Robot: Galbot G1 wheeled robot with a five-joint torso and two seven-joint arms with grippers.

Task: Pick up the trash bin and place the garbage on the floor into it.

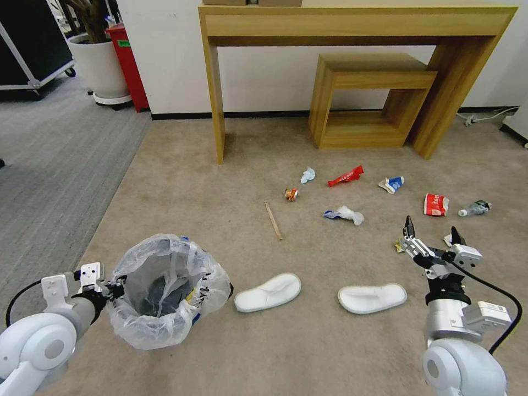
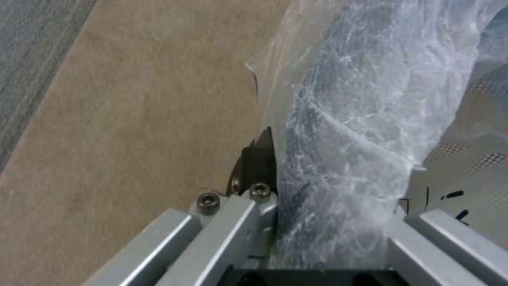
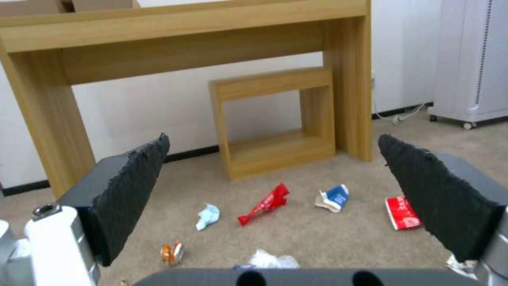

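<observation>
Left tool [image 1: 113, 289] pinches the bag-covered rim of the mesh trash bin [image 1: 165, 291], which sits on the beige carpet [image 1: 220, 181] at the robot's left; the bin looks light, but its liner is slick and crinkly, so the stiff rim seems the right hold. Right tool [image 1: 432, 234] hangs spread over the litter, near 2 soft white slippers [image 1: 268, 292] and a thin red wrapper [image 1: 345, 176].
</observation>
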